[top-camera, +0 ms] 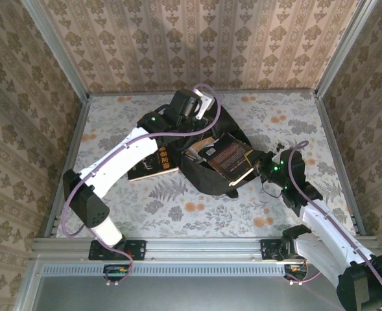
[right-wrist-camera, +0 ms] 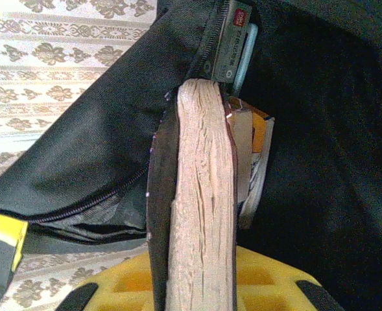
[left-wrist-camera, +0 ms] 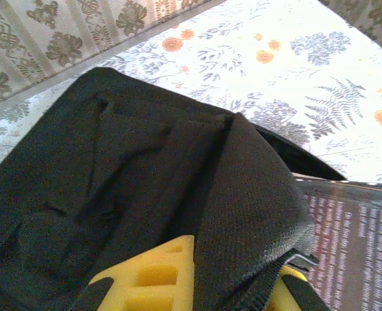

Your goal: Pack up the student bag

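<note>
The student bag (top-camera: 211, 170) lies black and soft in the middle of the table, its mouth held open. My left gripper (top-camera: 185, 107) is at the bag's far top edge. In the left wrist view a fold of the bag's fabric (left-wrist-camera: 178, 168) is pinched between the yellow fingers (left-wrist-camera: 148, 278), so the left gripper (left-wrist-camera: 236, 282) is shut on it. My right gripper (top-camera: 261, 166) is shut on a dark-covered book (top-camera: 228, 155) that pokes partly into the bag's mouth. From the right wrist, the book's page edge (right-wrist-camera: 203, 194) stands between the right gripper's (right-wrist-camera: 200, 288) jaws, beside the bag's zip (right-wrist-camera: 93, 204).
A second dark book with yellow lettering (top-camera: 153, 163) lies on the table under my left arm. Other books (right-wrist-camera: 252, 146) sit inside the bag. Patterned walls (top-camera: 197, 39) close in the table on three sides, with a metal rail (top-camera: 197, 246) along the near edge.
</note>
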